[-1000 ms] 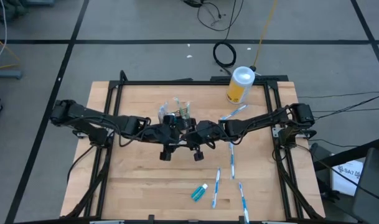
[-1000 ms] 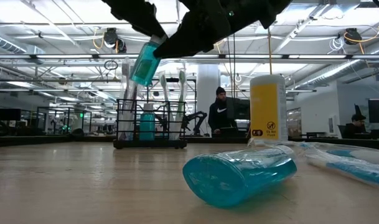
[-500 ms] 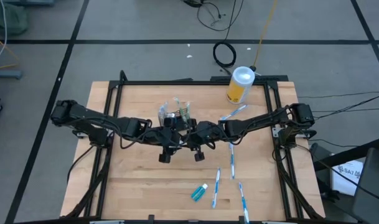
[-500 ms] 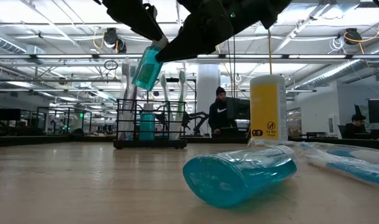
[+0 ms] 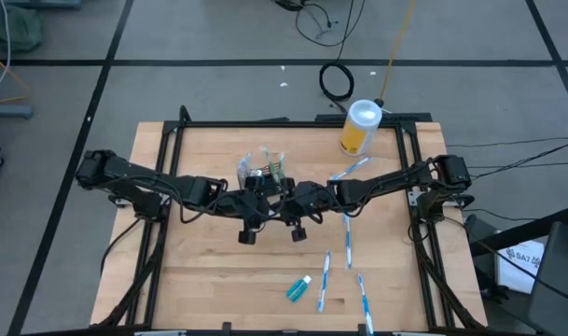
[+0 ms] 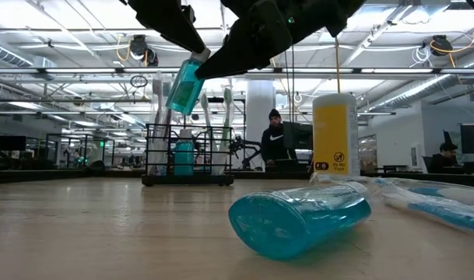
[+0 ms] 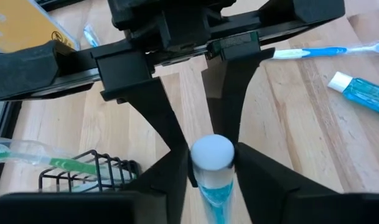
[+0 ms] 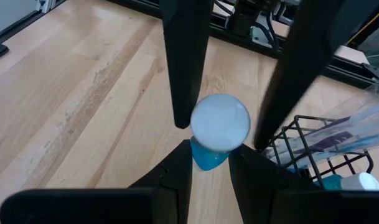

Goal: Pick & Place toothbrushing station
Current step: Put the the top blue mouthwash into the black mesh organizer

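The black wire caddy [image 5: 263,173] stands on the table's far middle, holding upright toothbrushes [image 6: 225,109] and a teal tube [image 6: 184,155]. Just on its near side a second teal toothpaste tube [image 6: 184,85] hangs in the air, white cap [image 7: 212,152] up. My left gripper [image 7: 212,180] comes at it from the table's left and my right gripper [image 8: 211,165] from the right. Both are shut on its cap end, their fingers interleaved around the cap. My left gripper pinches the tube at its white cap [image 7: 195,163] between its two fingers, slanting down from the table's left. The tube hangs below, tilted, clear of the table and the caddy. My right gripper pinches the teal neck just under the cap [image 8: 208,155] between its two fingers, coming almost level from the table's right. The tube's body points down and away from the fingers, lifted clear.
A yellow canister [image 5: 361,128] with a white lid stands at the far right. Several toothbrushes [image 5: 347,238] and another teal tube [image 5: 298,288] lie on the near right of the table. The table's left half is bare wood [image 5: 190,271]. People sit in the room behind [image 6: 277,144].
In the low view my left gripper's finger has come in against the tube's cap, and the tube's cap end has shifted slightly toward the table's right. Both arms have otherwise kept their places.
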Available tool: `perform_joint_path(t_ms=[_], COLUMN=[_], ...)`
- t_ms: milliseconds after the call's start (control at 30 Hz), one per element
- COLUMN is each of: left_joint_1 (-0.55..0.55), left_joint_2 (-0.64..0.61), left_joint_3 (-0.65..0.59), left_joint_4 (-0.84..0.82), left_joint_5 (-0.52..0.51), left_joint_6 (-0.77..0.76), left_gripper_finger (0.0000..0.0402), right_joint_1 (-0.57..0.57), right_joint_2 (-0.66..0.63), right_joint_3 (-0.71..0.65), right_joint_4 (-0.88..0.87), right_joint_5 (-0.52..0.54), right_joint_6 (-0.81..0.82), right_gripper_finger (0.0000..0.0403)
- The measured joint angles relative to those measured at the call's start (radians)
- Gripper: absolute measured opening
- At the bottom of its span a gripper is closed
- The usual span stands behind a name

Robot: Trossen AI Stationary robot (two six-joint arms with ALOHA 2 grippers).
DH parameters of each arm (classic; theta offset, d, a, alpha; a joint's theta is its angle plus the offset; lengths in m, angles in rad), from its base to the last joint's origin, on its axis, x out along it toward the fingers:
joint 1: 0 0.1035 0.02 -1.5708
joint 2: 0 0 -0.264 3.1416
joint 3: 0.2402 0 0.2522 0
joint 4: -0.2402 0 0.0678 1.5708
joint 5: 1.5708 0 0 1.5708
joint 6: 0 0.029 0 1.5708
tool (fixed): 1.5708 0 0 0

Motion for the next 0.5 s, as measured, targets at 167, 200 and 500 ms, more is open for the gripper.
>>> perform_joint_path(t_ms=[167, 200, 500], left_joint_1=[0.0, 0.0, 0.0], left_joint_2=[0.0, 0.0, -0.001], left_joint_3=[0.0, 0.0, 0.001], left_joint_4=[0.001, 0.001, -0.003], left_joint_5=[0.0, 0.0, 0.0], left_joint_6=[-0.015, -0.018, -0.017], left_gripper_finger=[0.011, 0.0108, 0.0105], right_joint_1=[0.0, 0.0, 0.0], right_joint_2=[0.0, 0.0, 0.0], right_joint_3=[0.0, 0.0, 0.0], right_joint_4=[0.0, 0.0, -0.001], right_joint_5=[0.001, 0.001, 0.001], right_joint_6=[-0.004, -0.004, -0.002], right_gripper_finger=[0.0086, 0.0086, 0.0086])
